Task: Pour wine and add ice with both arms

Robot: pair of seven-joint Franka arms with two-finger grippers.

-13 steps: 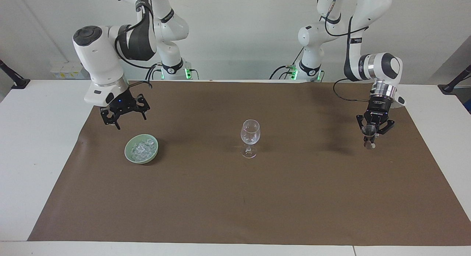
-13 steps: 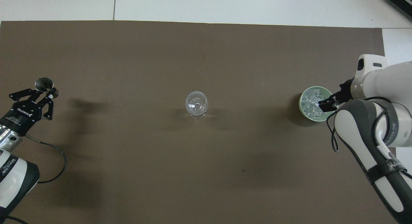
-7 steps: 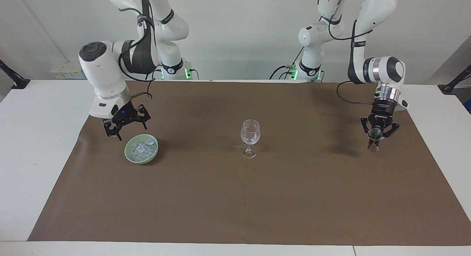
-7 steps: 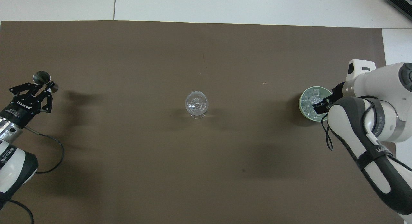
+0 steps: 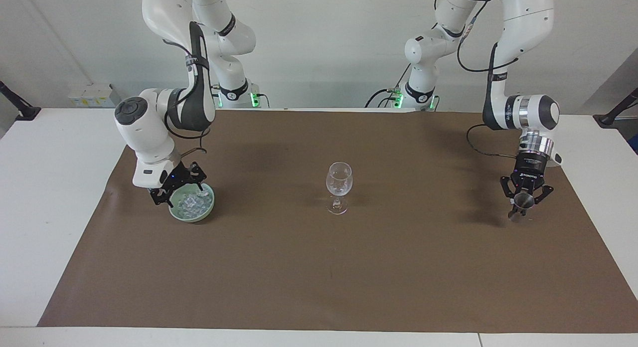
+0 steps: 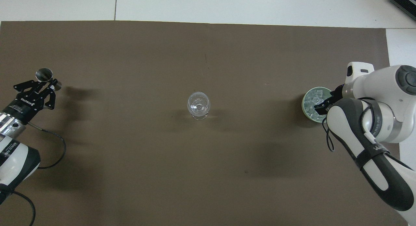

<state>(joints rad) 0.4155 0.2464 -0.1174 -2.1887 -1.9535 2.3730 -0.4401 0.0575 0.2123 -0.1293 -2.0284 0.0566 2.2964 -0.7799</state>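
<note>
The right gripper [image 5: 182, 191] had dropped from above the table into the pale green bowl [image 5: 205, 213], among the ice [image 5: 192, 204]; its fingers' spread I cannot tell. The left gripper [image 5: 522, 202] had lowered too, clamped on a small metal jigger [image 5: 521, 203], well apart from the central wine glass [image 5: 339, 184].

Clear ice [image 5: 192, 203] chunks, seemingly heaped.

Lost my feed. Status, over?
Left tool shut on metal jigger. Right tool at ice in green bowl. Glass unobstructed.
</note>
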